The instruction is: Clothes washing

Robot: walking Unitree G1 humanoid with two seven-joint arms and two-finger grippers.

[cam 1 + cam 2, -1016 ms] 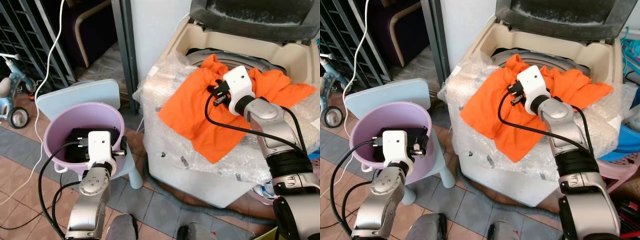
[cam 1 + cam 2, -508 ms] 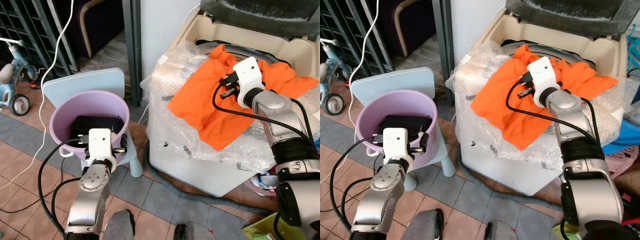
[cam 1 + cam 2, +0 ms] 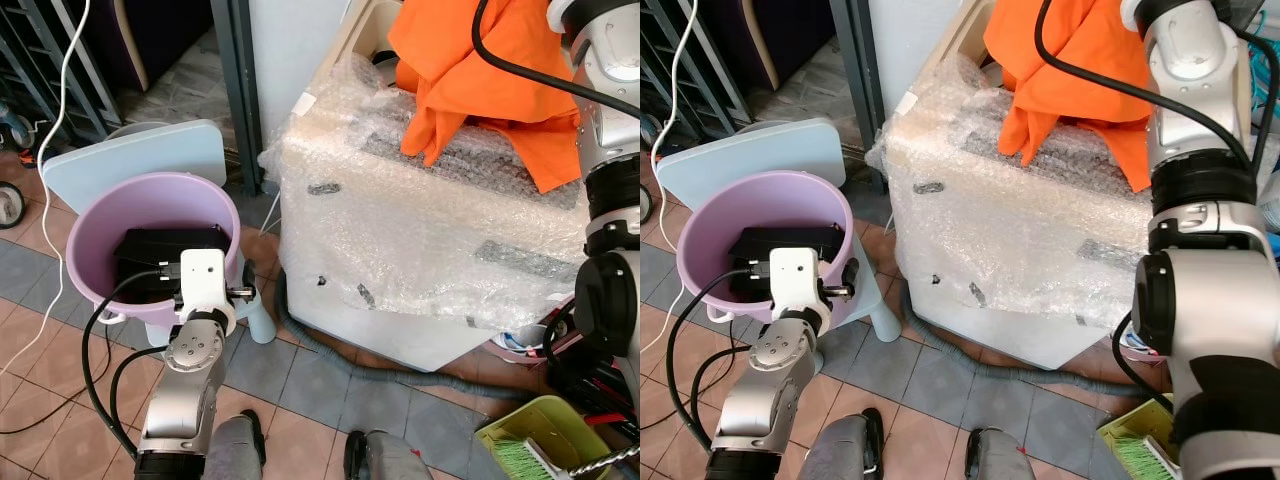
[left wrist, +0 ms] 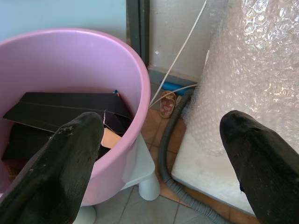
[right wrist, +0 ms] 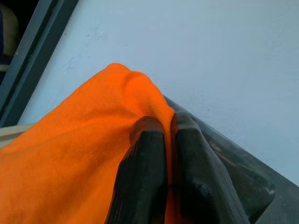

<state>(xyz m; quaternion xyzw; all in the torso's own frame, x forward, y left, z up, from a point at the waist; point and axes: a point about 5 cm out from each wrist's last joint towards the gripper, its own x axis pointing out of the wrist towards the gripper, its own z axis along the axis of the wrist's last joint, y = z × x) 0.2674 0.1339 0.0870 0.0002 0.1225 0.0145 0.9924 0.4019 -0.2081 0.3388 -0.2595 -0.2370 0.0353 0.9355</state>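
An orange garment (image 3: 478,75) hangs bunched over the top of the bubble-wrapped washing machine (image 3: 420,230), lifted at its upper part. In the right wrist view my right gripper (image 5: 168,135) is shut on a fold of the orange garment (image 5: 79,172), in front of the machine's dark lid. The right arm (image 3: 610,110) reaches up along the right edge of the head views. My left gripper (image 4: 159,140) is open beside the rim of a purple bucket (image 3: 110,215), its fingers (image 4: 70,149) spread wide. The bucket holds dark folded items (image 3: 165,250).
The bucket sits on a pale blue child's chair (image 3: 130,165). A grey drain hose (image 3: 330,350) runs along the tiled floor below the machine. A white cable (image 3: 62,120) hangs at the left. A green bin with a brush (image 3: 530,440) stands at the lower right.
My right gripper has lifted the orange garment up off the machine's top, so it now hangs bunched. The camera has tilted down and shifted. The left arm stays by the bucket.
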